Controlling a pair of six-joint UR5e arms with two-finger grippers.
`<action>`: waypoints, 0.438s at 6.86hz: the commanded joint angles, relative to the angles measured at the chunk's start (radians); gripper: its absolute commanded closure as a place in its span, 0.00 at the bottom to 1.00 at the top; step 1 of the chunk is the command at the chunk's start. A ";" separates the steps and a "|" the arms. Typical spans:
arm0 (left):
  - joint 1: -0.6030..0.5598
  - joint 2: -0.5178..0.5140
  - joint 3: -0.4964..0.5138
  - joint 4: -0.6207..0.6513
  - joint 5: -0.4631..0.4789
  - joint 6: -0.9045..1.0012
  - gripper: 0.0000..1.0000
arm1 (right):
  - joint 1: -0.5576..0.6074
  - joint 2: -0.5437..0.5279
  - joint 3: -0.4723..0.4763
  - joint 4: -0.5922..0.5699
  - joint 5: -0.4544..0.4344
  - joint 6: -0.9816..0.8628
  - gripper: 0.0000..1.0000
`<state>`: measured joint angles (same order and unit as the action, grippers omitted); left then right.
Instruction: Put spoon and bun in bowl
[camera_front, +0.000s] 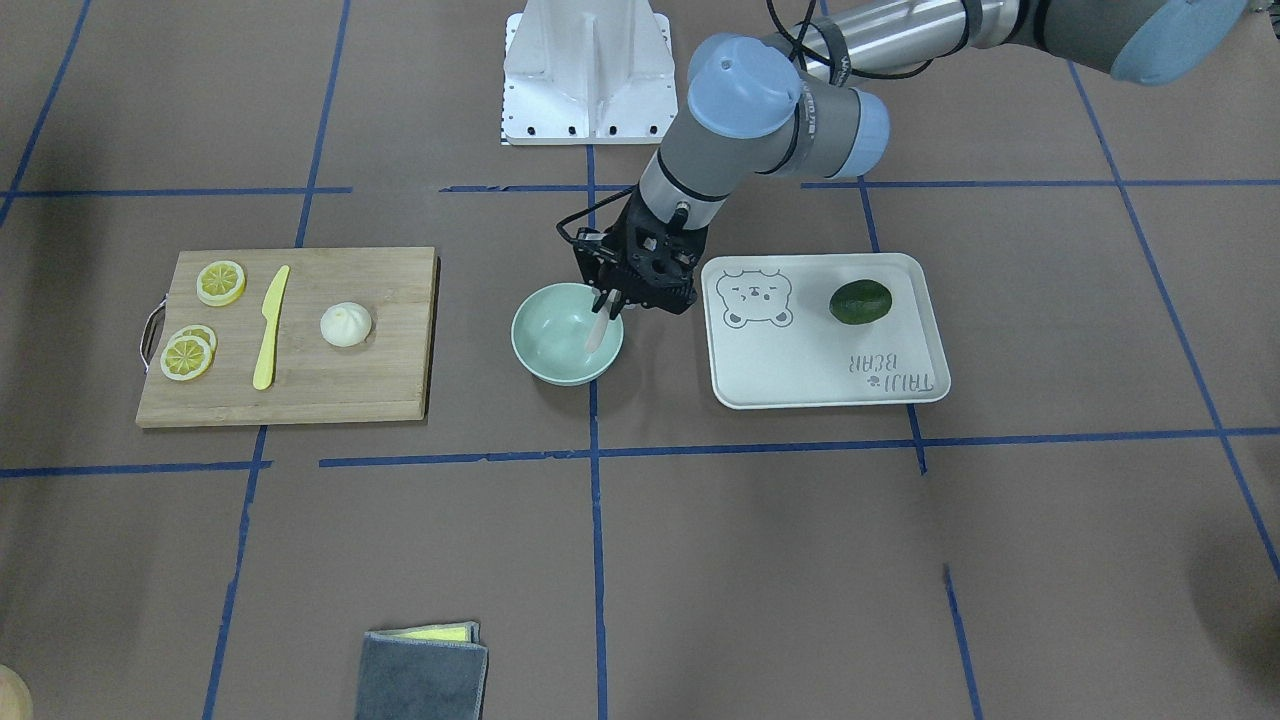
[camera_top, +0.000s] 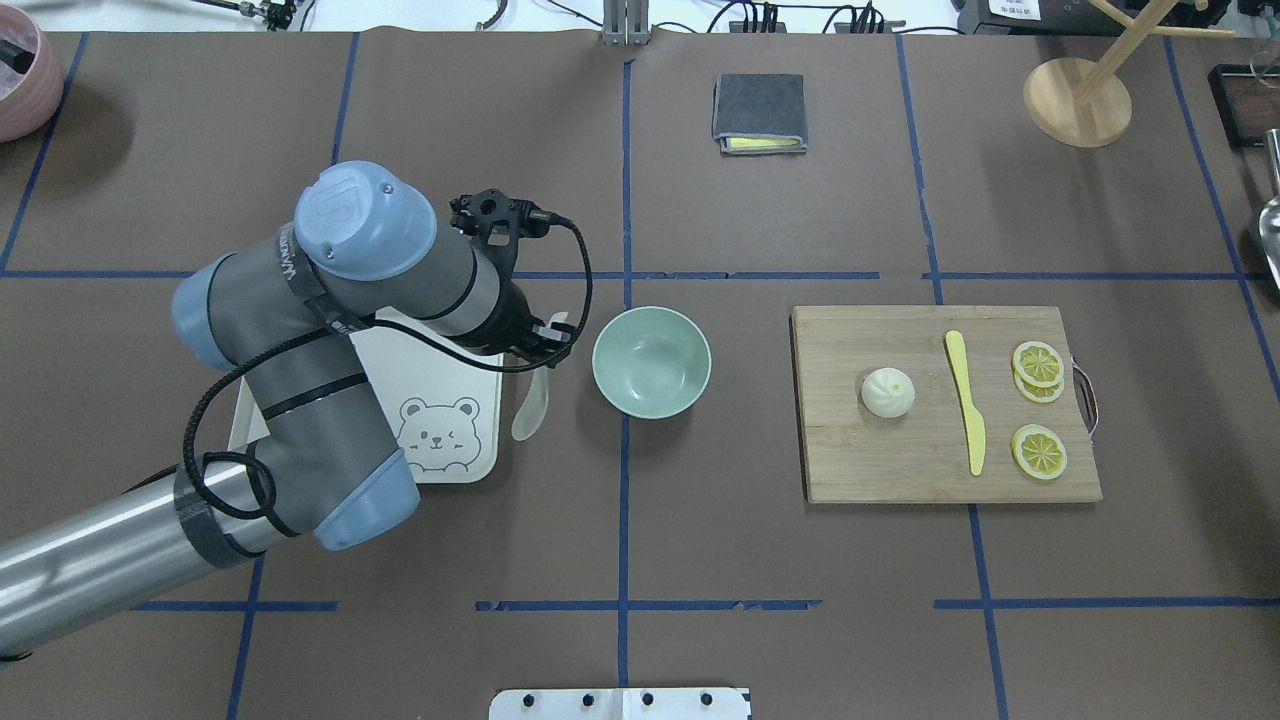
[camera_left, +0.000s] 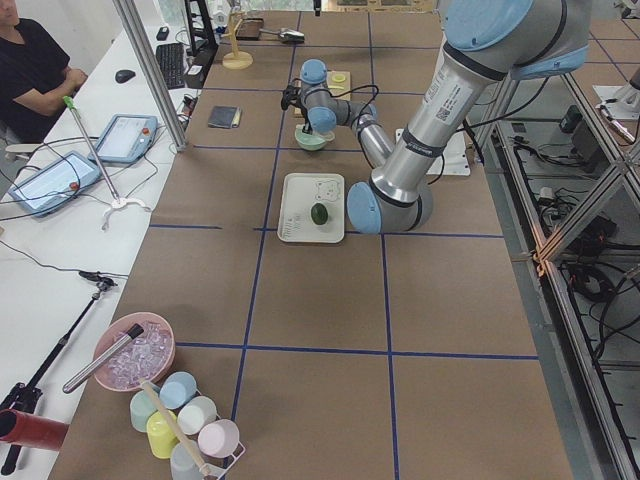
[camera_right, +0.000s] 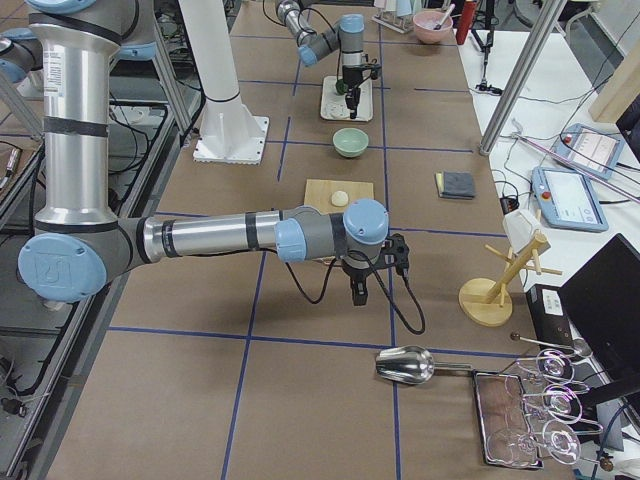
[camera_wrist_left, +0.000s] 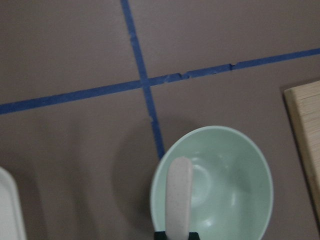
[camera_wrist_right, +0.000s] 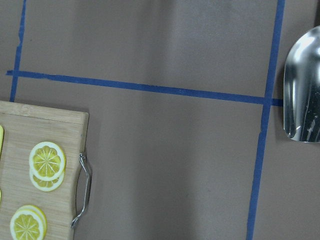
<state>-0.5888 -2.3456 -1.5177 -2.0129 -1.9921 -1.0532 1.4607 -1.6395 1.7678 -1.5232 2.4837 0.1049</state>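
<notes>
Where the spoon hangs, it seemingly overlaps the bowl rim.

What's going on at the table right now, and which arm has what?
The left gripper is shut on the spoon, holding it by the handle over the mint-green bowl, not yet released. The bun sits untouched on the cutting board, beside the yellow knife and lemon slices. The right gripper hovers over bare table past the board's handle end. It is open.
</notes>
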 joint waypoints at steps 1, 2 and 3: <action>0.009 -0.044 0.088 -0.088 0.095 0.005 1.00 | -0.055 0.006 0.024 0.003 0.021 0.088 0.00; 0.013 -0.043 0.097 -0.089 0.116 0.007 1.00 | -0.094 0.009 0.050 0.005 0.021 0.172 0.00; 0.033 -0.032 0.102 -0.089 0.116 0.007 0.51 | -0.141 0.009 0.061 0.068 0.021 0.262 0.00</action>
<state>-0.5725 -2.3845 -1.4263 -2.0970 -1.8912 -1.0474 1.3733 -1.6322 1.8095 -1.5041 2.5036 0.2653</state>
